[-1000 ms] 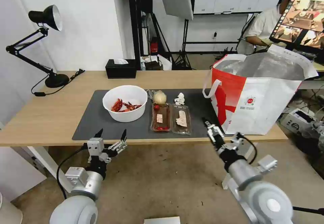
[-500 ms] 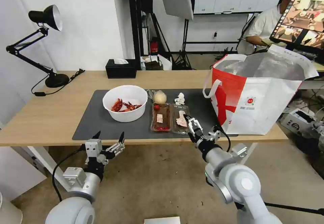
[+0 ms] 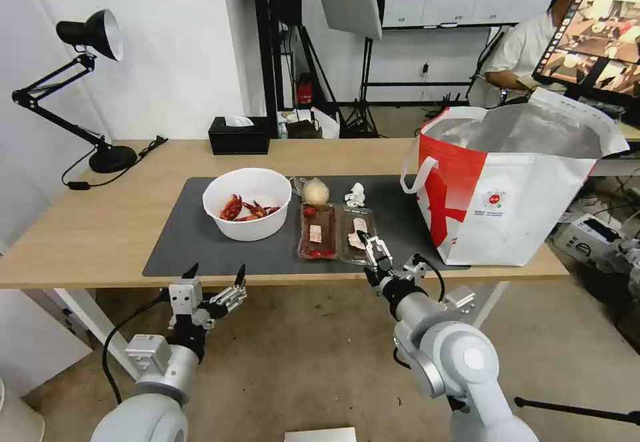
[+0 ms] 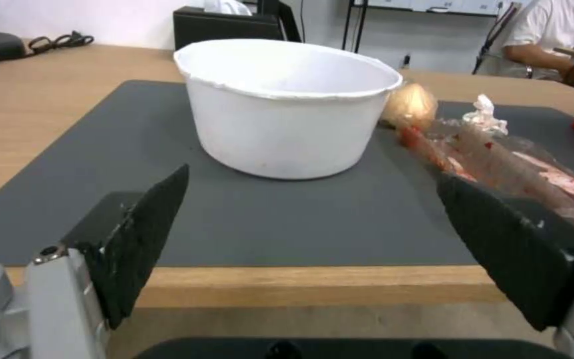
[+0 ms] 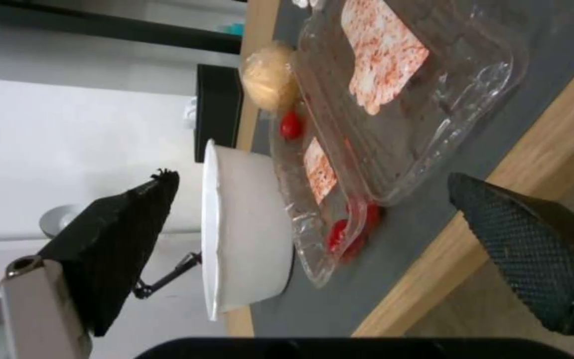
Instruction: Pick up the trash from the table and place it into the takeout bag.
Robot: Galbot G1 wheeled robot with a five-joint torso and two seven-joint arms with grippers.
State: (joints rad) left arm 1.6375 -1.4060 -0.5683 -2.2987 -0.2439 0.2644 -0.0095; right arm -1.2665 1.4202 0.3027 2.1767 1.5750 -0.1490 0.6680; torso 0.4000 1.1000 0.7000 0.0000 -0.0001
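Observation:
On the dark mat (image 3: 193, 242) of the table (image 3: 100, 222) stand a white bowl (image 3: 247, 203) with red shells and a clear hinged tray (image 3: 337, 232) with red scraps. Behind them lie a beige wrapped ball (image 3: 315, 192) and a crumpled tissue (image 3: 355, 195). The takeout bag (image 3: 513, 189) stands open at the table's right end. My right gripper (image 3: 370, 245) is open at the table's front edge, just short of the tray (image 5: 400, 109). My left gripper (image 3: 217, 271) is held open at the front edge, facing the bowl (image 4: 287, 109).
A black tissue box (image 3: 239, 135) sits at the table's back edge and a black desk lamp (image 3: 87, 35) at its back left. A monitor (image 3: 593, 42) stands behind the bag. Bare wood lies left of the mat.
My right arm has swung left from beside the bag to the tray's near end. The left gripper has sunk slightly.

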